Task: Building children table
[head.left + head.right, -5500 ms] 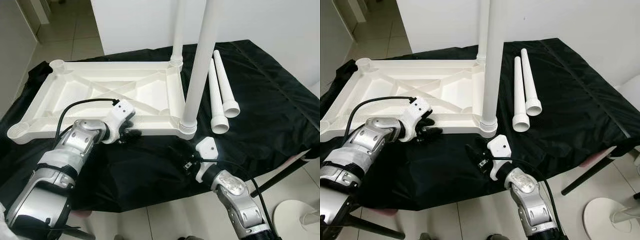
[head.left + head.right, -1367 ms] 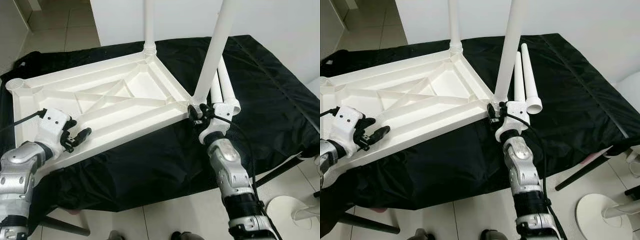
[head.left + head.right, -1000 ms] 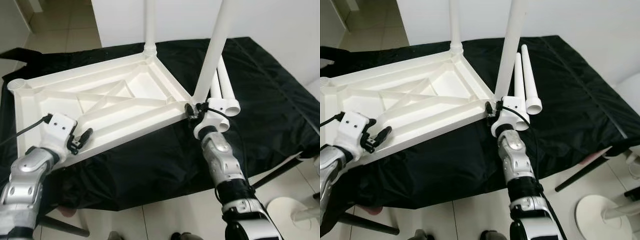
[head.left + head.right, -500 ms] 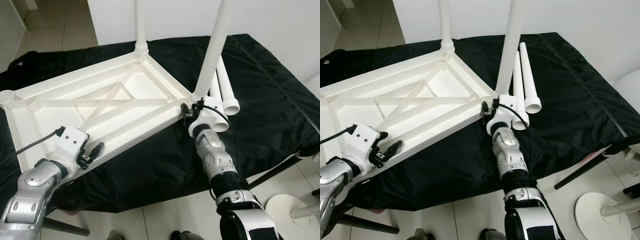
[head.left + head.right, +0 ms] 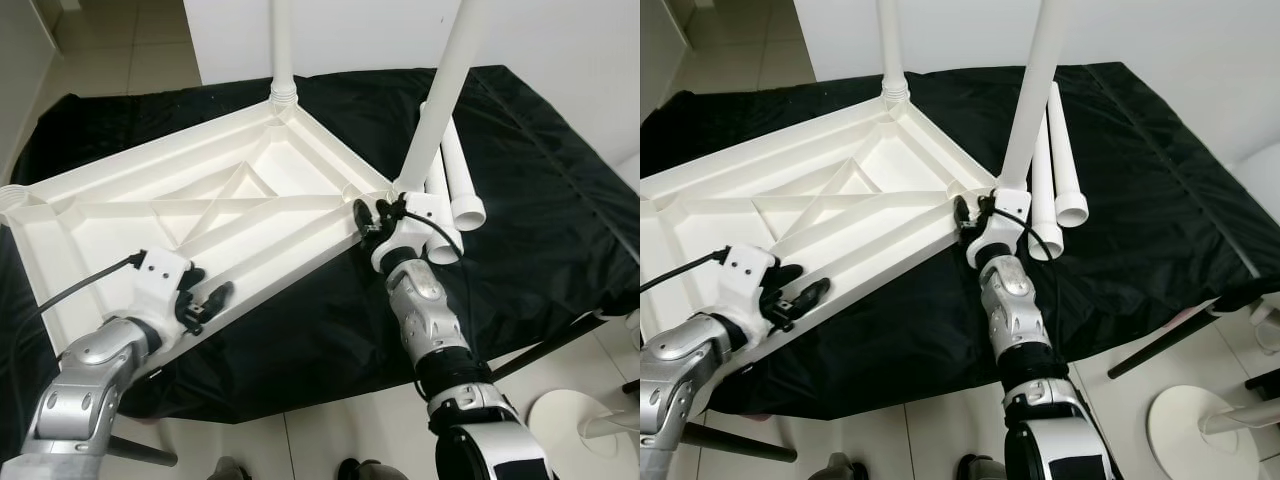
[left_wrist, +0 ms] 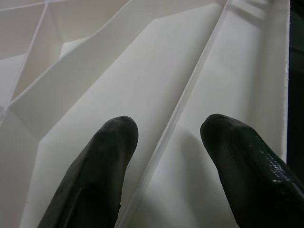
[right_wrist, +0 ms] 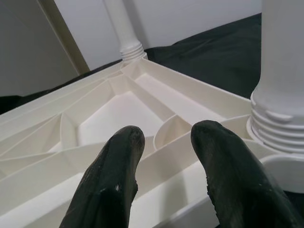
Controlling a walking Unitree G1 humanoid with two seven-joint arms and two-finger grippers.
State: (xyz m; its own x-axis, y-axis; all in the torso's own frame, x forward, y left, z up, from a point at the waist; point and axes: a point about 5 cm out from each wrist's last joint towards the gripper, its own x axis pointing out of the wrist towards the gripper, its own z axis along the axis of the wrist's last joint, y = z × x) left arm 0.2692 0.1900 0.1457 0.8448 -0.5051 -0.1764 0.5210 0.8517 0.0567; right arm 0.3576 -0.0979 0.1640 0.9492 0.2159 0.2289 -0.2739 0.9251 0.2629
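The tabletop (image 5: 200,215) lies upside down on the black cloth (image 5: 540,200), its long axis running between both grippers. The left gripper (image 6: 166,137) straddles a rib, fingers moderately apart, gripping nothing. The right gripper (image 7: 164,142), likewise spread, meets the corner beside the fitted leg (image 5: 440,100). Two loose legs (image 5: 455,195) lie just beyond it, nearer the right arm.

Upturned tabletop (image 5: 200,200) lies on the cloth (image 5: 540,190), two loose legs (image 5: 455,180) to its right
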